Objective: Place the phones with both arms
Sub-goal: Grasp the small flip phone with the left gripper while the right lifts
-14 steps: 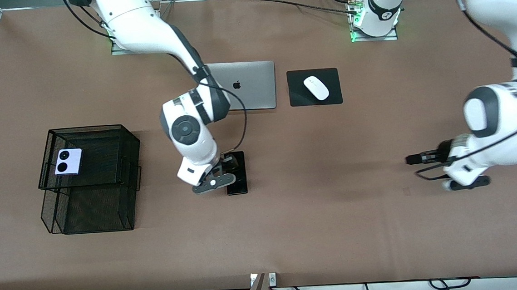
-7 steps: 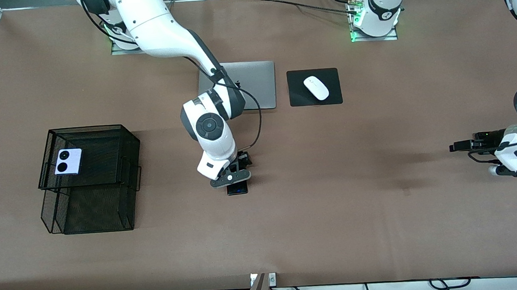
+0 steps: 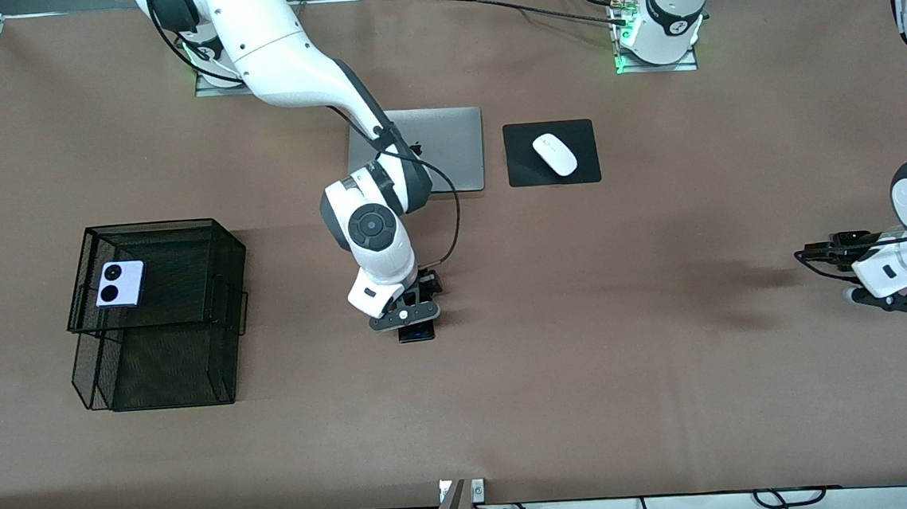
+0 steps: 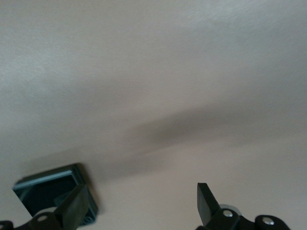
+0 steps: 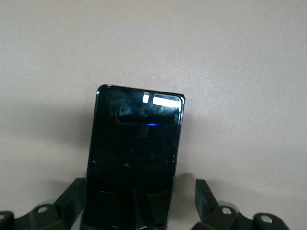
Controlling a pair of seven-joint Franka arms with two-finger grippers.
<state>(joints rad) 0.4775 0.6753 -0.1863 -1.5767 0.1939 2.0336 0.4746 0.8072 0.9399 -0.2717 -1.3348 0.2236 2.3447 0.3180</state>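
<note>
Two fingers of the right end effector stand apart, straddling the long black phone flat mid-table, its long axis running straight out between them. Left end effector, also spread, moves over the table, a dark phone-like thing by one finger, well apart.

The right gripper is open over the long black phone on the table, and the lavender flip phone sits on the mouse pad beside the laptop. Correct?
Not quite. The lavender flip phone lies on the black mesh tray toward the right arm's end, as the front view shows; the mouse pad holds only the white mouse. The right gripper is indeed open over the long black phone.
</note>
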